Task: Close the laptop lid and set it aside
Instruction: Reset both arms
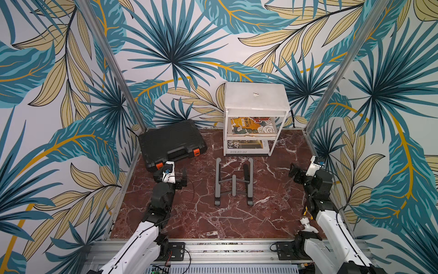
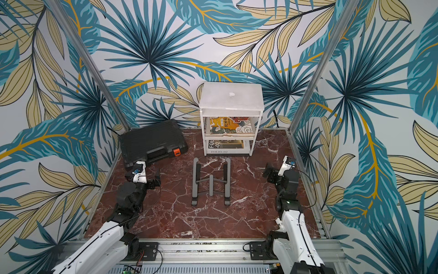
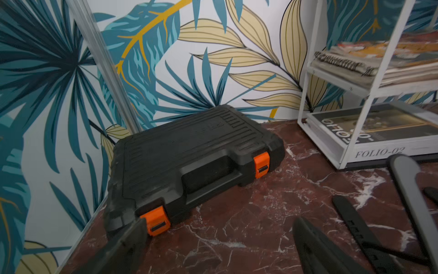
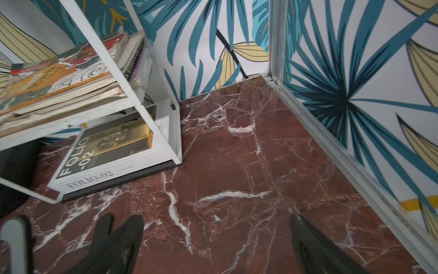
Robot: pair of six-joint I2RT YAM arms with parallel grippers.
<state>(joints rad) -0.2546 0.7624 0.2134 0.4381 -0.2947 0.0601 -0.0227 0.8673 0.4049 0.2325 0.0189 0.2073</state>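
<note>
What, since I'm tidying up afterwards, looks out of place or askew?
Nothing stands out: the closed laptop lies flat atop the white shelf rack, the laptop stand sits empty and the black case is shut.

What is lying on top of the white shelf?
A closed silver laptop lies flat on the white shelf, its small logo facing up. It covers the shelf's top board, so that board cannot be seen.

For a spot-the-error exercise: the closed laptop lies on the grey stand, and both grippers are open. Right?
No. In both top views the closed laptop lies on the white shelf rack, not the grey stand. The left gripper and right gripper are open.
</note>
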